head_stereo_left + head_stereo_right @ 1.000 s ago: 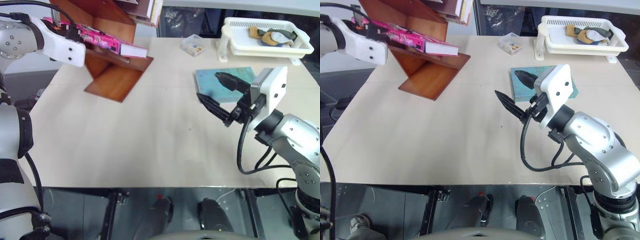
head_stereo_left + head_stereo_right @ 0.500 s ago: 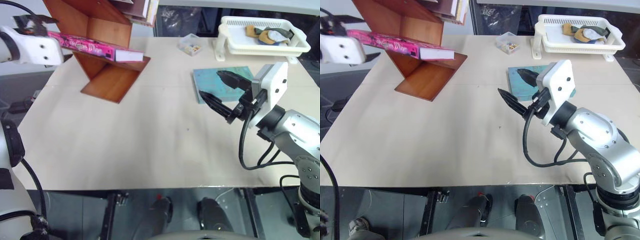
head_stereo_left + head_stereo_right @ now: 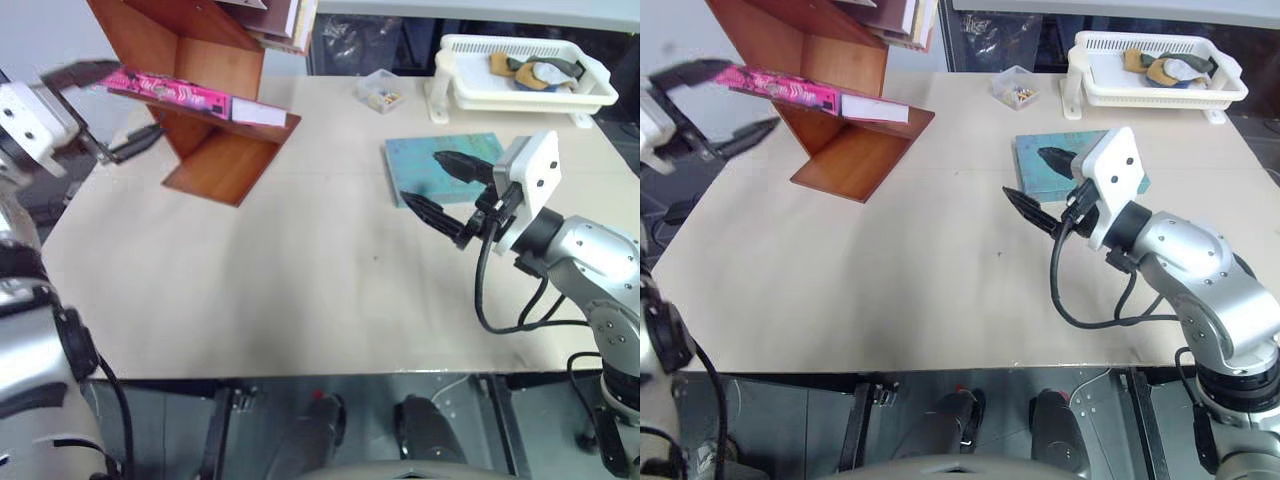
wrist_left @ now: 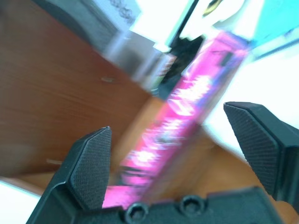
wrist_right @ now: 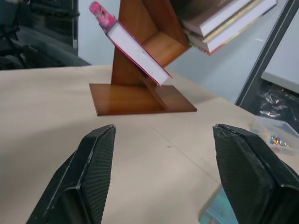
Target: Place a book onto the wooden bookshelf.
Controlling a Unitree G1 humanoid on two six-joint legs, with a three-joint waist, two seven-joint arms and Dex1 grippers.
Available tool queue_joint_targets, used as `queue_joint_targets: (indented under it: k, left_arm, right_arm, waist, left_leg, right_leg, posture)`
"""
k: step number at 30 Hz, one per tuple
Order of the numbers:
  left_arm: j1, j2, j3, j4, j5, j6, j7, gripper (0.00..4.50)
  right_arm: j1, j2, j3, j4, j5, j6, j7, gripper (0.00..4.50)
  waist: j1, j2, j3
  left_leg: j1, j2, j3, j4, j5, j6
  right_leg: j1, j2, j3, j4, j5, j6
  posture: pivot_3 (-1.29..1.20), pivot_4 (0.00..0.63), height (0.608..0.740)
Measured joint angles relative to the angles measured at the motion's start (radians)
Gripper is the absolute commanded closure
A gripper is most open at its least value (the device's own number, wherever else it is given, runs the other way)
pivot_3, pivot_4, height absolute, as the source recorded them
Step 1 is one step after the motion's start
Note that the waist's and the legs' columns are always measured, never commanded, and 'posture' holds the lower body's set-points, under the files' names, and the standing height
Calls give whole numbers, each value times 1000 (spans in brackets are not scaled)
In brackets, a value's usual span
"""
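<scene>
Now, on the left, we see our left gripper point(image 3: 715, 105) with its two black fingers point(image 4: 91, 165) spread wide and holding nothing. The pink book point(image 3: 185, 93) lies just ahead of those fingers, and in the left wrist view it runs up through the gap between them without either pad touching it that we can make out. It rests flat on a tilted board of the wooden bookshelf point(image 3: 215, 150), its near end sticking out past the board toward the left fingertips and its white page edges at the far end. Above it, in the shelf's upper compartment, a few other books point(image 5: 224, 21) lean against a board. The shelf stands on the pale table point(image 3: 300, 270), near its far left corner.

Further right, well beyond both sets of fingers, a small clear box point(image 3: 384, 90) holding little bits sits near the back edge, and a white basket point(image 3: 520, 85) stands beside it toward the right corner.

At the right, our right gripper point(image 3: 452, 192) hovers above the table with its fingers point(image 5: 93, 177) also spread wide and empty. A thin teal book point(image 3: 415, 162) lies flat on the table just beneath and behind the upper finger; that finger does not touch it. The shelf and pink book sit well apart from these fingers, straight ahead of them in the right wrist view.
</scene>
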Motion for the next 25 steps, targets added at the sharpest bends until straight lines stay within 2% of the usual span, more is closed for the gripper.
queue_joint_targets:
  k: [2, 3, 5, 9, 11, 16, 18, 21, 25]
  left_arm:
    - [117, -36, 20, -183, -58, 120, 64, 0]
    - [215, -70, 28, -347, -106, 227, 132, 0]
    - [310, -115, 16, -514, -157, 352, 203, 0]
    - [414, -171, 4, -732, -221, 537, 323, 0]
    - [438, -182, -1, -758, -228, 568, 343, 0]
    - [529, -198, -33, -794, -226, 636, 358, 0]
    - [565, -147, -28, -789, -225, 646, 319, 0]
    - [599, -104, 3, -766, -225, 650, 271, 0]
    - [618, -82, 18, -753, -225, 650, 236, 0]
  right_arm:
    - [6, -3, -3, 5, -4, 0, 2, 39]
    - [14, -5, -5, 3, -6, 1, 1, 39]
    - [43, -9, -9, -4, -8, 2, 0, 39]
    - [182, -56, -41, -48, -13, 10, 4, 39]
    - [220, -70, -63, -58, -18, 13, 3, 39]
    - [467, -137, -207, -132, -4, 35, 34, 39]
    - [595, -155, -277, -169, -16, 32, 51, 39]
    - [709, -155, -401, -211, -20, 33, 63, 39]
    - [810, -155, -495, -248, -19, 33, 86, 39]
  waist:
    - [0, 0, 0]
    - [1, 0, 0]
    - [7, 0, 0]
    - [25, 1, 0]
    - [31, 2, -1]
    - [48, 3, -2]
    - [52, 3, -1]
    - [52, 4, -2]
    - [59, 5, -2]
  left_leg:
    - [0, 0, 1, 0, 0, 0]
    - [0, 1, 1, 0, 0, 0]
    - [0, 1, 2, 0, 0, 0]
    - [1, 1, 2, -1, -2, 3]
    - [2, 1, 4, -1, -2, 3]
    - [2, 2, 5, -2, -3, 4]
    - [2, 2, 6, -3, -3, 4]
    - [4, 3, 8, -4, -4, 5]
    - [4, 4, 7, -5, -4, 5]
  right_leg:
    - [0, -1, 1, 0, 0, 0]
    - [0, -2, 2, 0, 0, 0]
    - [0, -2, 2, 0, 0, 0]
    - [0, -1, 2, 0, 0, 0]
    - [0, -1, 3, 0, 0, 0]
    - [0, -2, 4, -1, 0, 0]
    - [0, -2, 4, -1, 0, -1]
    - [1, -2, 5, -3, 0, 0]
    - [2, -2, 4, -6, 0, -1]
  posture:
    - [0, 150, 740]
    - [0, 150, 740]
    - [0, 150, 740]
    - [0, 150, 740]
    - [0, 150, 740]
    - [0, 150, 740]
    - [0, 150, 740]
    - [0, 150, 740]
    - [0, 150, 740]
